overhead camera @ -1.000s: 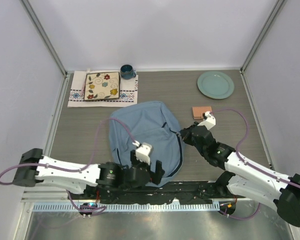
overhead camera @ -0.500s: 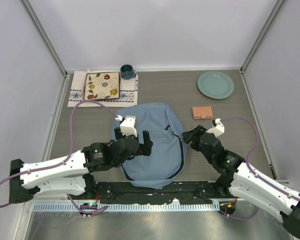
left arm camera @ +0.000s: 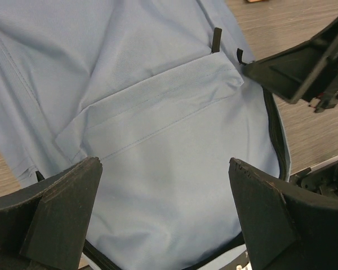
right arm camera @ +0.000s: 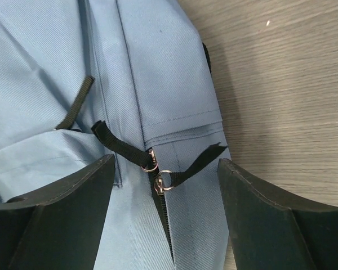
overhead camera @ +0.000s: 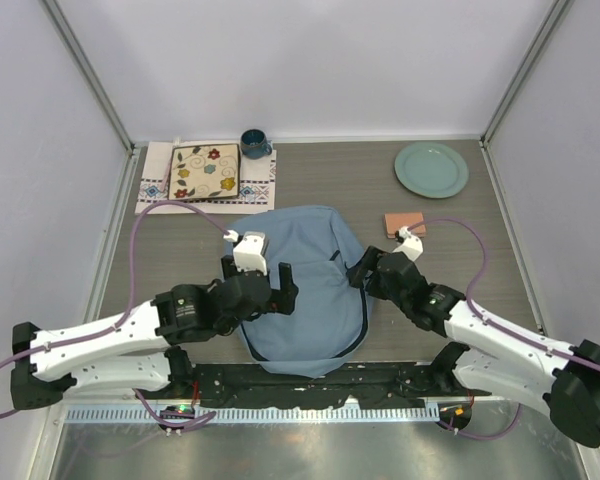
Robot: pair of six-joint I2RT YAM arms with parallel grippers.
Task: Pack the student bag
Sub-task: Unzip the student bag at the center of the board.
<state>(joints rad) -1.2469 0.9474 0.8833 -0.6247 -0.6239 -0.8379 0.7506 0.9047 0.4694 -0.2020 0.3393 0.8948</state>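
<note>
The student bag (overhead camera: 305, 250), a dusty-blue backpack, lies flat in the middle of the table. My left gripper (overhead camera: 265, 288) hovers over its left-centre. In the left wrist view it (left arm camera: 164, 169) stands wide open above the front pocket fabric (left arm camera: 158, 112), holding nothing. My right gripper (overhead camera: 365, 274) is at the bag's right edge. In the right wrist view it (right arm camera: 166, 169) is open, its fingers on either side of two metal zipper sliders (right arm camera: 164, 183) with black pull tabs (right arm camera: 115, 140). Neither tab is gripped. The right gripper also shows in the left wrist view (left arm camera: 304, 67).
A small brown notebook (overhead camera: 403, 222) lies just beyond the right gripper. A teal plate (overhead camera: 431, 169) sits at the back right. At the back left, a flower-patterned square (overhead camera: 204, 172) rests on a white cloth (overhead camera: 152, 190) beside a dark blue mug (overhead camera: 254, 143). Walls enclose three sides.
My left gripper rose from the bag's near edge to over its middle. My right gripper went from shut to open and stayed at the bag's right edge.
</note>
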